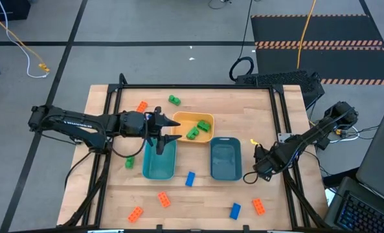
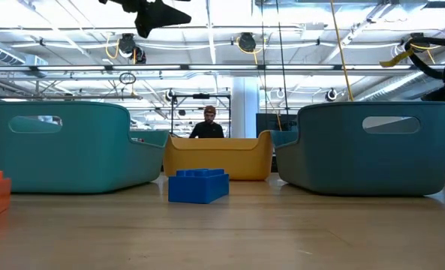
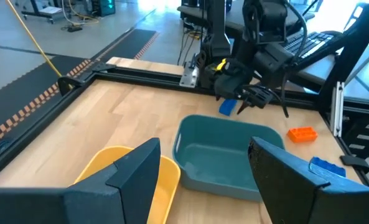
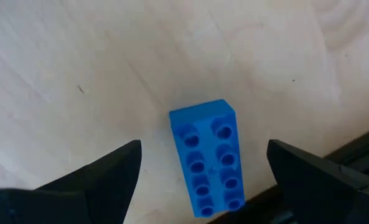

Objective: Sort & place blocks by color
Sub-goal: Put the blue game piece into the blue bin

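My right gripper (image 4: pixel 204 177) is open and points down at the table just right of the right teal bin (image 1: pixel 225 159). A blue studded block (image 4: pixel 208 155) lies flat on the wood between its fingers, touching neither; it also shows in the left wrist view as the blue block (image 3: pixel 228 107) under the right gripper (image 3: pixel 249 98). My left gripper (image 1: pixel 176 129) is open and empty, held up over the edge between the yellow bin (image 1: pixel 198 120) and the left teal bin (image 1: pixel 159 162). Two green blocks (image 1: pixel 193 133) lie in the yellow bin.
Loose on the table lie an orange block (image 1: pixel 142 106) and a green block (image 1: pixel 174 99) at the far side, a green block (image 1: pixel 129 162), a blue block (image 1: pixel 190 179), orange blocks (image 1: pixel 164 200) (image 1: pixel 135 213) (image 1: pixel 259 206) and a blue block (image 1: pixel 235 210) near the front. A black frame rail (image 1: pixel 279 116) borders the table.
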Controlling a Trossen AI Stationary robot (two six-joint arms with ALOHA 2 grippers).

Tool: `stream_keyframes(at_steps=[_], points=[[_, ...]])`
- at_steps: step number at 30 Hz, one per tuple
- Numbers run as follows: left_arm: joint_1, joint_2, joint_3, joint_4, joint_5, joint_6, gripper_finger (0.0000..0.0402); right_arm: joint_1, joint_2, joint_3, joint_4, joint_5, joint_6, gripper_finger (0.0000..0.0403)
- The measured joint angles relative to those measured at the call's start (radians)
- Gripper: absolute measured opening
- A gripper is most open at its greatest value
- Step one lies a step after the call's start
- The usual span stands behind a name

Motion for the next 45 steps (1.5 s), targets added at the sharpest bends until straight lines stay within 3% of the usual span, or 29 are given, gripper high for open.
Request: stream_keyframes(at_steps=[12,17,23,29,35,45], points=[[-0.007,0.001,0.000,-0.030,-0.001,-0.029,0.0243,0.000,0.045,-0.033,0.056,-0.025,0.049,0.0322],[-0.019,0.001,0.000,-0.033,-0.002,-0.036,0.0243,0.000,0.045,-0.033,0.080,-0.043,0.067,0.0259],[-0.033,-0.007,-0.001,-0.032,-0.002,-0.036,0.0243,0.000,0.029,-0.031,0.111,-0.058,0.125,0.0128],[-0.037,-0.008,-0.002,-0.031,-0.003,-0.036,0.0243,-0.007,-0.017,0.025,0.090,-0.043,0.068,0.0131],[-0.037,-0.008,-0.002,-0.023,-0.006,-0.031,0.0243,-0.028,-0.036,0.131,0.019,0.083,-0.007,0.0131],[-0.031,-0.009,-0.002,-0.015,-0.019,-0.028,0.0243,-0.051,-0.028,0.424,0.093,0.445,-0.272,0.0131]])
